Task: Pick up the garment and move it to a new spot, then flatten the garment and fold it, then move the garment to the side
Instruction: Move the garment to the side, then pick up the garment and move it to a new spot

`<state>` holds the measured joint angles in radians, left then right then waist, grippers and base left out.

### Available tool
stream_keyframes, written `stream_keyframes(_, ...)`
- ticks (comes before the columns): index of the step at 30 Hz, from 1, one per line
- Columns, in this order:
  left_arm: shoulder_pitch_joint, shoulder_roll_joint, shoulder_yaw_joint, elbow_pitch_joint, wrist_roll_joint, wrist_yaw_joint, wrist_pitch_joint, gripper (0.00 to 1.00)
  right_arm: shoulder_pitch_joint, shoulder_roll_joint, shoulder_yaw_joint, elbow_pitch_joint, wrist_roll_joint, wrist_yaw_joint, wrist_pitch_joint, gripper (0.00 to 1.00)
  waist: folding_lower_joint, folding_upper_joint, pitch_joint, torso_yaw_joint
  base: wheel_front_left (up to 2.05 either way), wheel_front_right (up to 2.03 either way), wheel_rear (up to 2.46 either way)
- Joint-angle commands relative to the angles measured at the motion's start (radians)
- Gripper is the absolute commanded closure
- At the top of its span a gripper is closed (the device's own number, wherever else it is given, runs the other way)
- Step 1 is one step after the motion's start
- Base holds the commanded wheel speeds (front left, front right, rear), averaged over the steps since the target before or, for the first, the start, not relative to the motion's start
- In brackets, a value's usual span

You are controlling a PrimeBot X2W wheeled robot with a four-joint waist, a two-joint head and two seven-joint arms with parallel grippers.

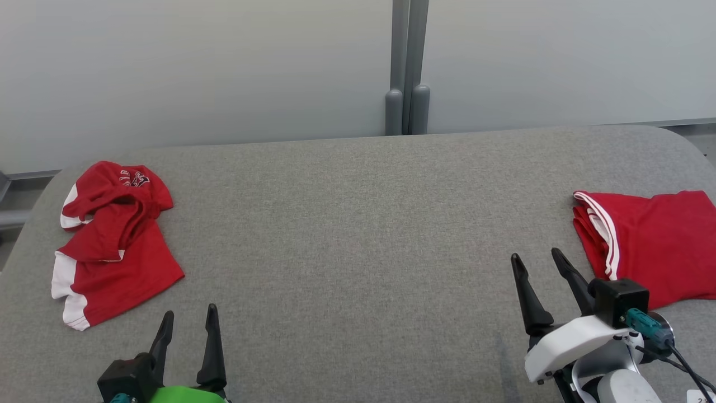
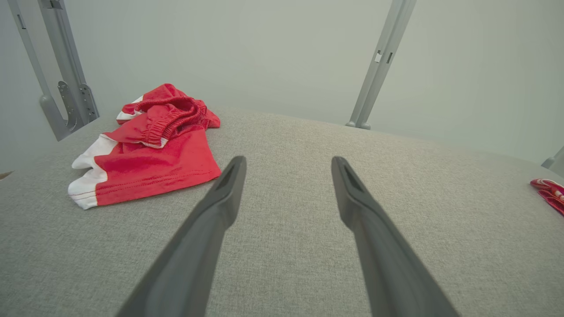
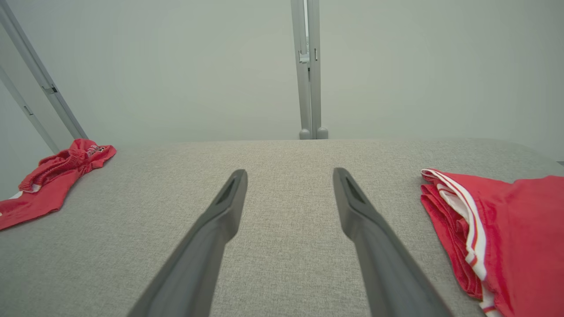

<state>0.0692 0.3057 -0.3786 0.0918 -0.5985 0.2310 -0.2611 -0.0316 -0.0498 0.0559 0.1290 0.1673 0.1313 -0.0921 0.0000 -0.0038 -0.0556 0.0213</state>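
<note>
Leftward, crumpled red garment (image 1: 114, 240)

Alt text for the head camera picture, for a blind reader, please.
A crumpled red-and-white garment lies left on a grey fabric-covered table, a folded red garment with white stripes right. The left gripper and right gripper, dark-fingered, are open and empty below.

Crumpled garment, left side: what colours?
Garment: red with white hem panels, clearest in left wrist view.

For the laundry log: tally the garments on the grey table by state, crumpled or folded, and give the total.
Crumpled red garment: 1
Folded red garment: 1
Total: 2
</note>
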Motion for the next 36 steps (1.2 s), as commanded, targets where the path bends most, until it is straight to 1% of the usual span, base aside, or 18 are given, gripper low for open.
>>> stream_keyframes(1, -0.017, 0.009, 0.002, 0.006, 0.009, -0.007, -0.005, 0.0, 0.014, -0.002, 0.002, -0.009, 0.007, -0.001, 0.004, 0.0, 0.0, 0.0038, 0.0, -0.002, 0.0, 0.0, 0.0)
stream_keyframes(12, -0.034, 0.006, 0.028, 0.028, 0.015, -0.036, -0.005, 0.0, 0.022, -0.002, -0.007, -0.023, 0.026, -0.001, 0.003, 0.0, 0.0, 0.0038, 0.004, -0.007, 0.0, 0.0, 0.0)
stream_keyframes(22, -0.027, -0.01, 0.043, 0.028, 0.029, -0.041, -0.005, 0.0, 0.015, -0.002, -0.007, -0.024, 0.031, -0.001, 0.002, 0.0, 0.0, 0.0038, 0.007, -0.005, 0.0, 0.0, 0.0)
stream_keyframes(29, -0.031, -0.017, 0.052, 0.038, 0.034, -0.055, -0.005, 0.0, 0.009, -0.002, -0.012, -0.023, 0.027, -0.001, 0.001, 0.0, 0.0, 0.0038, 0.011, -0.002, 0.0, 0.0, 0.0)
stream_keyframes(33, -0.037, -0.02, 0.054, 0.04, 0.039, -0.056, -0.005, 0.0, 0.004, -0.002, -0.019, -0.022, 0.024, -0.001, 0.0, 0.0, 0.0, 0.0038, 0.012, 0.012, 0.0, 0.0, 0.0)
stream_keyframes(36, -0.041, -0.024, 0.054, 0.035, 0.042, -0.053, -0.005, 0.0, 0.002, -0.002, -0.023, -0.026, 0.022, -0.001, -0.003, 0.0, 0.0, 0.0038, 0.012, 0.041, 0.0, 0.0, 0.0)
